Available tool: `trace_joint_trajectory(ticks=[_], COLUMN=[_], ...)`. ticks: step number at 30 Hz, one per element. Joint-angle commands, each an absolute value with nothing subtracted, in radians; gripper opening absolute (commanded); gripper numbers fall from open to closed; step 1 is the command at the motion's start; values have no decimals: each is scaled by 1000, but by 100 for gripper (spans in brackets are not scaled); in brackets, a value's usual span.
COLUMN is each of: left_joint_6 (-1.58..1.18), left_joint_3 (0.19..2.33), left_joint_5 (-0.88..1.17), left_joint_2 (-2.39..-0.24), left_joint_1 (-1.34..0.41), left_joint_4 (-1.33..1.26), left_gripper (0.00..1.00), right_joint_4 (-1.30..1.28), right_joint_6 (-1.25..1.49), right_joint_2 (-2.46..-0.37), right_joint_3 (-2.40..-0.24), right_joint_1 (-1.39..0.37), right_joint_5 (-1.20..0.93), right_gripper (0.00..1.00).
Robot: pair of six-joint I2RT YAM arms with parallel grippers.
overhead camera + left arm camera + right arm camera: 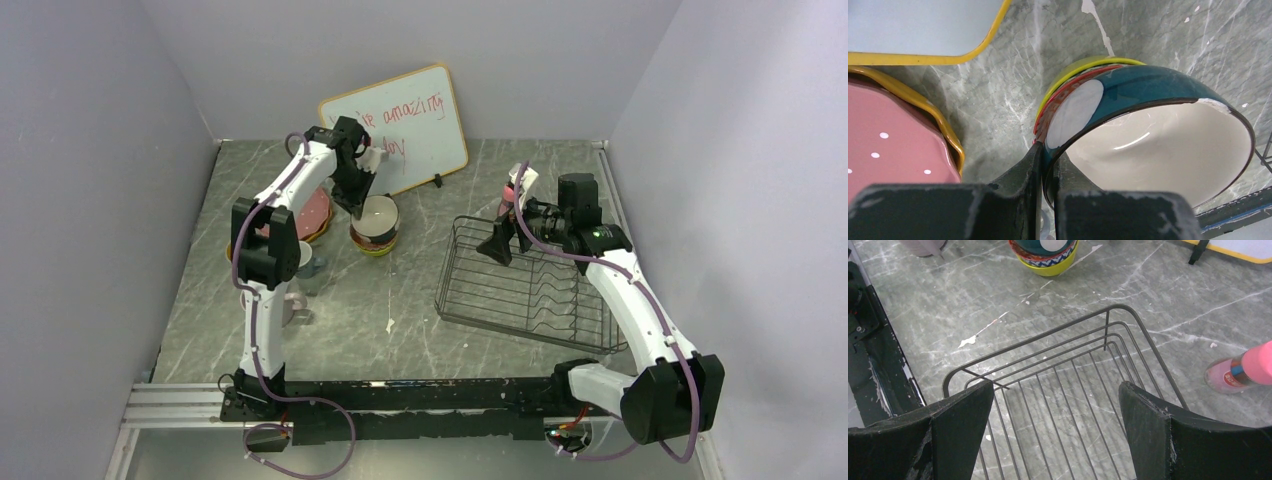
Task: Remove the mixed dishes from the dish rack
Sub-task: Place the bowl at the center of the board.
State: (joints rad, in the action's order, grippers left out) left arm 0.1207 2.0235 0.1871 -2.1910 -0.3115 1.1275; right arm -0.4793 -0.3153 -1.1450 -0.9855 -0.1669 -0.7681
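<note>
Teal-white bowl (1148, 100) pinched at its rim, on top of the bowl stack left of the dish rack (530, 295).
Left gripper (1048, 165) fingers clamp the bowl wall, one inside, one outside; yellow bowl (1083, 65) sits lowest. Right gripper (1055, 392) hangs over the rack, fingers spread wide.

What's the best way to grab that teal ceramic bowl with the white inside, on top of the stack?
By its rim, from above. The teal ceramic bowl is nested mouth-up in the stack, so only its thin wall is free. The left gripper pinches it, one finger inside, one outside.
</note>
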Motion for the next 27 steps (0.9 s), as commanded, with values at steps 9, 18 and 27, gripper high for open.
trace_joint_trajectory(ticks=[9,18,27], left_joint_6=[156,173,181], left_joint_3=[2016,2025,2047], left_joint_5=[165,126,92], left_joint_2=[-2180,-2183,-2176], left_joint_1=[-326,-346,-370], left_joint_4=[1131,1146,1165], left_gripper=[10,25,35], right_joint_4=[-492,-496,-502], right_joint_6=[-347,-349,-352], right_joint_2=[-1155,-1159,-1158], right_joint_3=[-993,-996,-997], right_joint_1=[-165,-164,-164], right_joint_5=[-807,-808,-814], right_gripper=[99,99,99])
